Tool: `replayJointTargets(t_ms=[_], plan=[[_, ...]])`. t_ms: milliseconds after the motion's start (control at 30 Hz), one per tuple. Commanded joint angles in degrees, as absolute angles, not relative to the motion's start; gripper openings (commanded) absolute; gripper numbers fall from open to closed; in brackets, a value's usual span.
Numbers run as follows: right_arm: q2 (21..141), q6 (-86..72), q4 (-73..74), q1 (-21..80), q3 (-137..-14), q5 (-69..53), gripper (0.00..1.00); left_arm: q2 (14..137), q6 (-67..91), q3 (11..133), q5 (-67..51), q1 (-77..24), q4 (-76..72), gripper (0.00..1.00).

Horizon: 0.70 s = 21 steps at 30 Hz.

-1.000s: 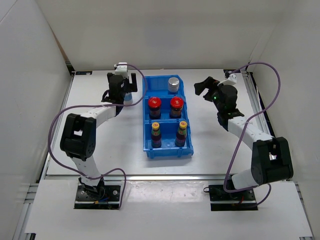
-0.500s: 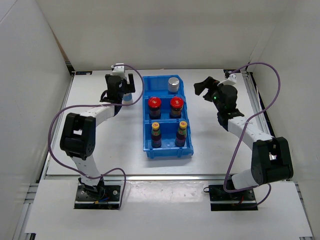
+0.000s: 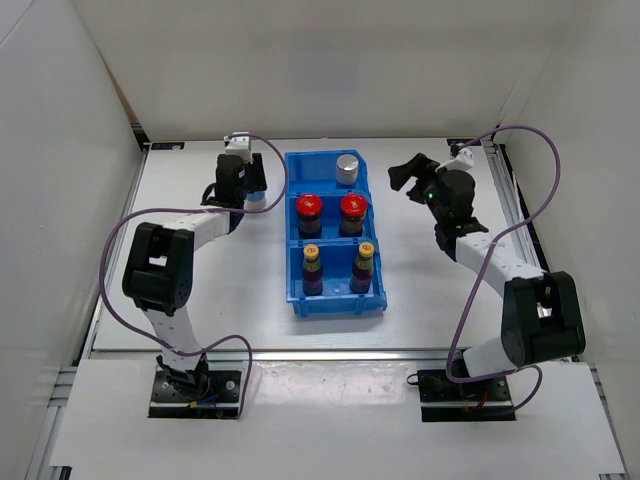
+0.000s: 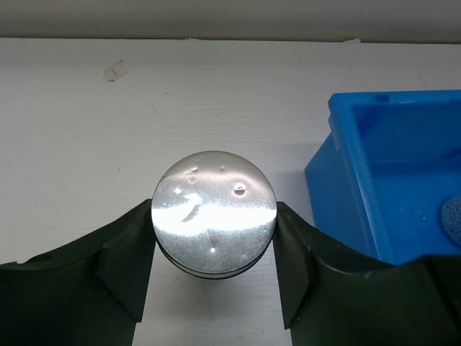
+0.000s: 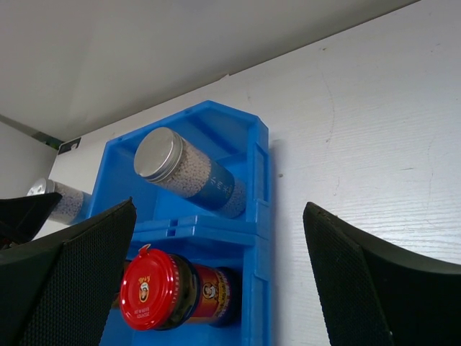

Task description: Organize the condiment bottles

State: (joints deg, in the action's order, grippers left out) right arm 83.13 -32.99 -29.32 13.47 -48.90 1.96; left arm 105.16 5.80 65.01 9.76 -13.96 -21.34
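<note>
Left gripper (image 3: 243, 180) sits at 10 o'clock from the blue bin (image 3: 291, 262), and its jaws are clamped on a silver-capped shaker (image 4: 215, 213), one black finger (image 4: 122, 263) pressed to each side of the cap. The shaker stands upright with its long axis vertical and its cap aimed straight up at the wrist camera, just beside the bin's left wall but apart from it. Whether its base rests on the table can't be made out.

Over at 2 o'clock from the bin, the right gripper (image 3: 408, 172) hangs with its jaws spread wide, holding nothing.

In the bin, the second shaker (image 3: 347, 168) stands cap up at the 12 o'clock end. Two red-lidded jars (image 3: 309, 208) are side by side in the middle section, and two yellow-capped bottles (image 3: 312, 265) stand upright at the 6 o'clock end.

The table (image 3: 230, 290) is matte white and lightly scuffed, with plain white walls (image 3: 330, 70) on three sides.
</note>
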Motion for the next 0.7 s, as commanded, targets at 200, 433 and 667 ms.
replayJointTargets(t_ms=[200, 433, 667], plan=[[83.58, -34.72, -31.99, 12.83, -49.13, 1.14, 1.00, 103.81, 4.92, 66.01, 7.03, -13.27, -20.05, 0.41], [84.11, -34.72, -31.99, 12.83, -49.66, 0.09, 1.00, 99.23, 1.58, 77.06, 8.79, -13.27, -13.20, 0.28], [84.11, -35.24, -32.61, 12.30, -49.66, 0.09, 1.00, 98.70, 2.11, 88.32, 6.15, -15.99, -6.07, 0.24]])
